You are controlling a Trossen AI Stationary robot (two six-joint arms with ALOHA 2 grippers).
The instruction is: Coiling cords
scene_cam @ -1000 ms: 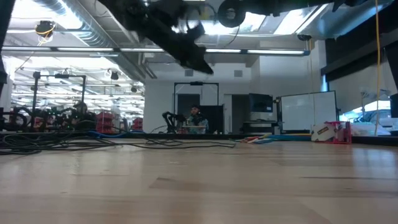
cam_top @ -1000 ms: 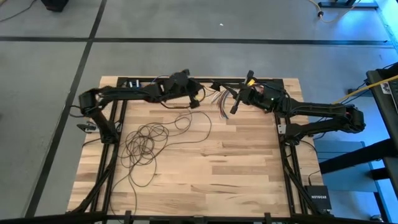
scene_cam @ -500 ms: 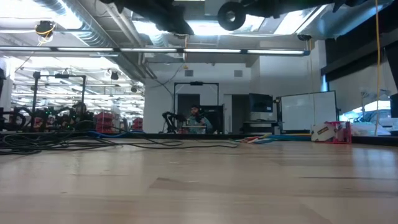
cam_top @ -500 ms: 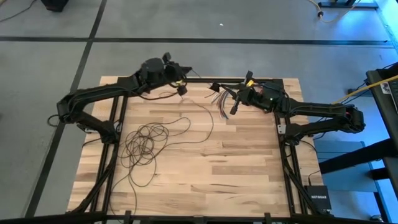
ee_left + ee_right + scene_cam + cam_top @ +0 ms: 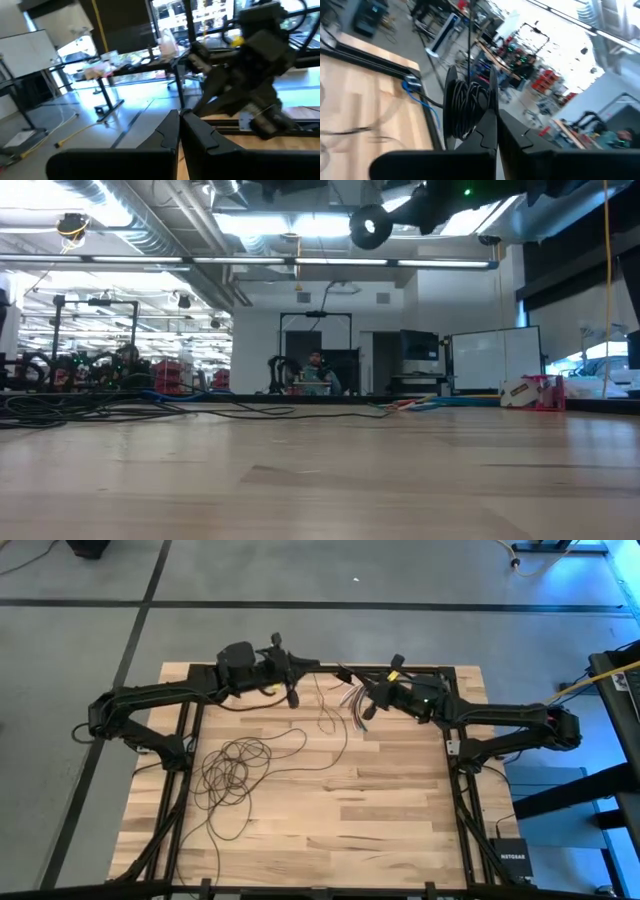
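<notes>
Both closed: left hand (image 5: 291, 695) pinches the cords (image 5: 235, 770), right hand (image 5: 362, 712) grips a wound coil. The loose tangle sprawls on the desk (image 5: 400, 810), nearer the left arm.

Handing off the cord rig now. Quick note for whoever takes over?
Left gripper: shut, raised over the table's far edge, a strand of the cord hanging from about there; grip itself not clear.
Right gripper: shut on a coiled bunch of cord, raised near the far edge by the coloured wires.
Cord: most lies in a loose tangle on the table's left side, one strand running up toward the grippers.
Done: a small coil at the right gripper.
Left: coil the tangle.
</notes>
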